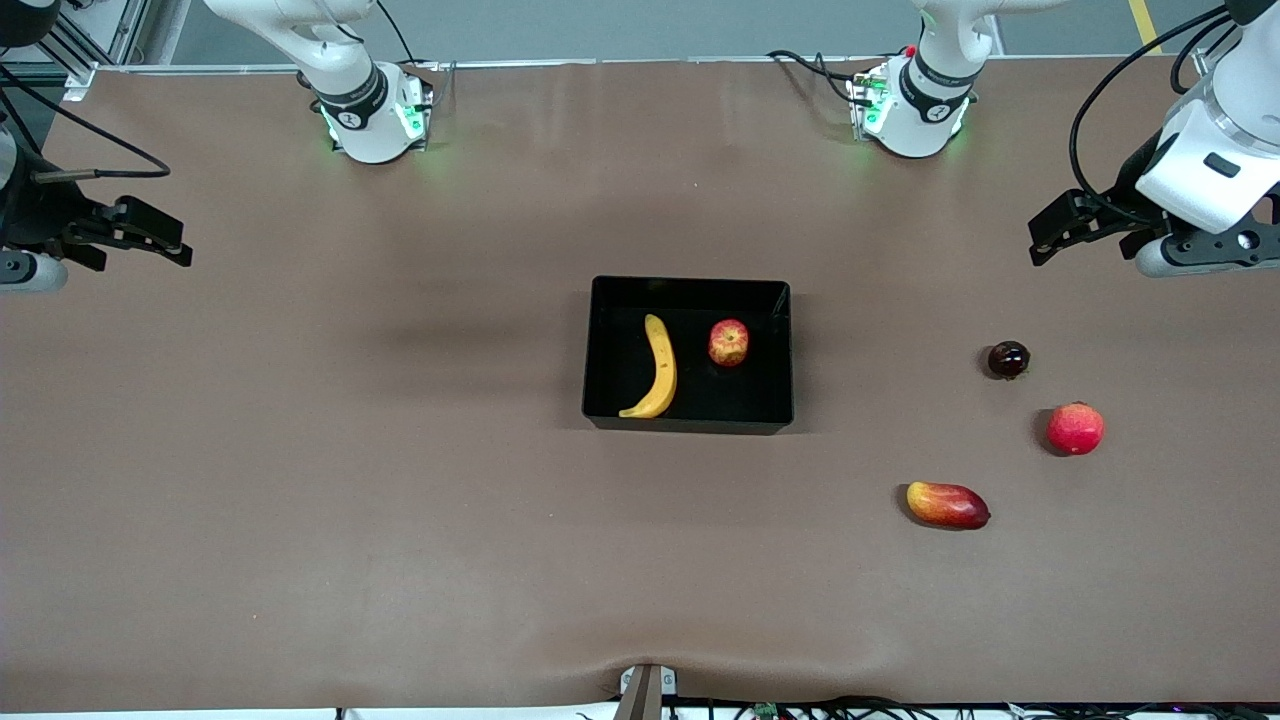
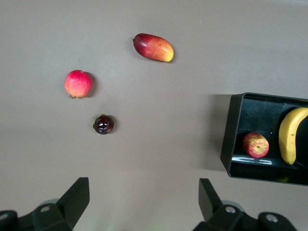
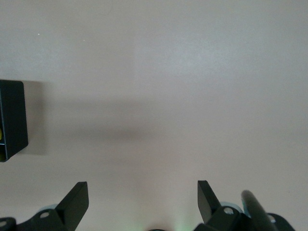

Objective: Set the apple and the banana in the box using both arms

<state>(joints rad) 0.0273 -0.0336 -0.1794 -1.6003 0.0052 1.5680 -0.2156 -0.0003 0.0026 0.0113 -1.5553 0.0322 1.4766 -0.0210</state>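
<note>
The black box (image 1: 688,287) stands in the middle of the table. The yellow banana (image 1: 657,371) and the streaked red apple (image 1: 728,342) lie inside it, apart from each other. The left wrist view shows the box (image 2: 230,139), the apple (image 2: 255,145) and part of the banana (image 2: 290,134). A corner of the box (image 3: 12,115) shows in the right wrist view. My left gripper (image 1: 1050,232) hangs open and empty over the left arm's end of the table (image 2: 143,202). My right gripper (image 1: 165,243) hangs open and empty over the right arm's end (image 3: 143,202).
Toward the left arm's end lie a dark round fruit (image 1: 1008,359), a pinkish-red round fruit (image 1: 1075,428) and a red-and-yellow mango-shaped fruit (image 1: 947,505). The left wrist view shows the dark fruit (image 2: 103,124), the pinkish-red fruit (image 2: 78,83) and the mango-shaped fruit (image 2: 153,47).
</note>
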